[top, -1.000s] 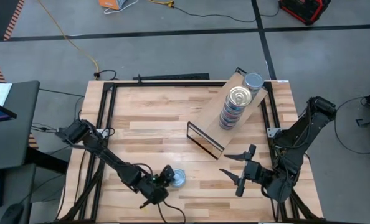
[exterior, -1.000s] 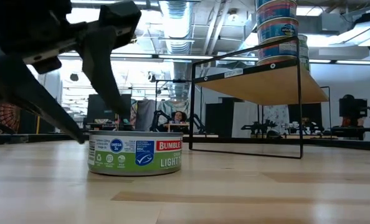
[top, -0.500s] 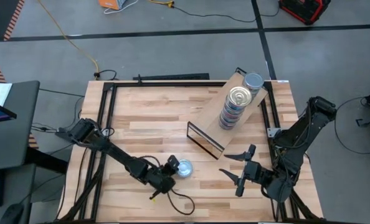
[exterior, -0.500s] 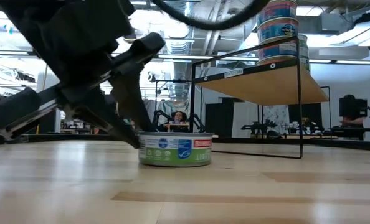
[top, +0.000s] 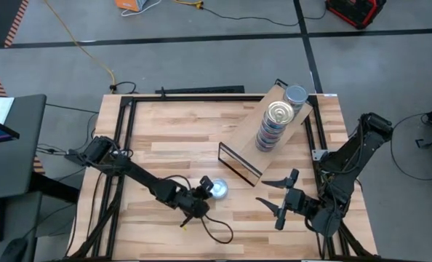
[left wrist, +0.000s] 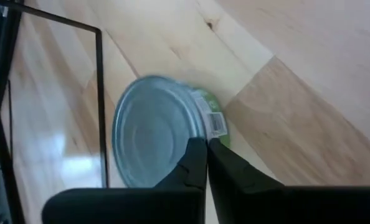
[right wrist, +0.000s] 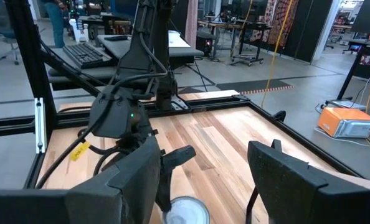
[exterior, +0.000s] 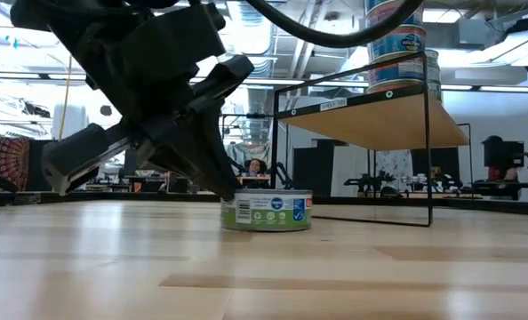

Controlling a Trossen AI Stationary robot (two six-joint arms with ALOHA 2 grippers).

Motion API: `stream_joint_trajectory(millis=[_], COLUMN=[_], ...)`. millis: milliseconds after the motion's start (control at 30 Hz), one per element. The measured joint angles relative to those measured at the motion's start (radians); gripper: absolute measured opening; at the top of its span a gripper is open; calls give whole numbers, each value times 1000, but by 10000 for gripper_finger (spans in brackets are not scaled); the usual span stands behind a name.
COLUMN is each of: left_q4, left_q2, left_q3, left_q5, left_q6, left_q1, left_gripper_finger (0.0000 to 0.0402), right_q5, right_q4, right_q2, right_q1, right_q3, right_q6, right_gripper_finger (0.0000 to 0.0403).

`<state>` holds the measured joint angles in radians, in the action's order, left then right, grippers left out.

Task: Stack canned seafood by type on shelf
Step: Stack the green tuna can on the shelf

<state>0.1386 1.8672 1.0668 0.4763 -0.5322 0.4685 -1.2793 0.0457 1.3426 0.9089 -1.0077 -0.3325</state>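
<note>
The loose tin [top: 219, 188], blue-lidded with a green label, sits flat on the tabletop [top: 172, 138] just beside the near corner of the shelf [top: 254, 131], on its left. My left gripper [top: 204, 192] is down against the tin's left side, fingers [left wrist: 200, 163] pressed together with nothing between them; their tips seem to touch the tin's rim, though I can't be certain. On the shelf two stacks stand side by side, a gold-lidded one [top: 278, 114] and a blue-lidded one [top: 295, 95]. Right of the shelf's near corner my right gripper [top: 277, 195] hovers, fingers spread and empty, well apart from the tin.
</note>
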Motion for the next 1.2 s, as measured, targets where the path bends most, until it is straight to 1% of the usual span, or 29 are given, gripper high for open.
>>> stream_joint_trajectory(millis=[100, 300, 400, 500, 733, 800, 900, 1100, 1200], left_q4=[29, 116, 141, 143, 139, 135, 135, 143, 151], left_q2=[-1, 5, 2, 1, -47, -52, -52, -53, -53], left_q3=[1, -2, -2, -1, 46, 54, 70, 96, 100], left_q5=[-9, -69, -57, -7, -3, 4, 44, 41, 73], left_q6=[37, 107, 140, 170, 257, 255, 232, 189, 178], left_q1=[12, 40, 56, 73, 86, 73, 59, 54, 54], left_gripper_finger=[1, 0, 0, 0, 0, 0, 0, 0, 0], right_q5=[0, 0, 0, 0, 0, 0, 0, 0, 0], right_q4=[2, 3, 2, 1, -2, -2, -2, -2, -1], right_q2=[0, 0, 0, 0, 0, 0, 0, 0, 0], right_q1=[0, 0, 0, -1, -2, -2, -2, 1, 1], right_q3=[0, 0, 0, 0, 0, 0, 0, 0, 0], right_q6=[0, 0, 0, 0, 0, -3, -8, -8, -8], right_gripper_finger=[271, 271, 271, 271, 271, 271, 271, 271, 271])
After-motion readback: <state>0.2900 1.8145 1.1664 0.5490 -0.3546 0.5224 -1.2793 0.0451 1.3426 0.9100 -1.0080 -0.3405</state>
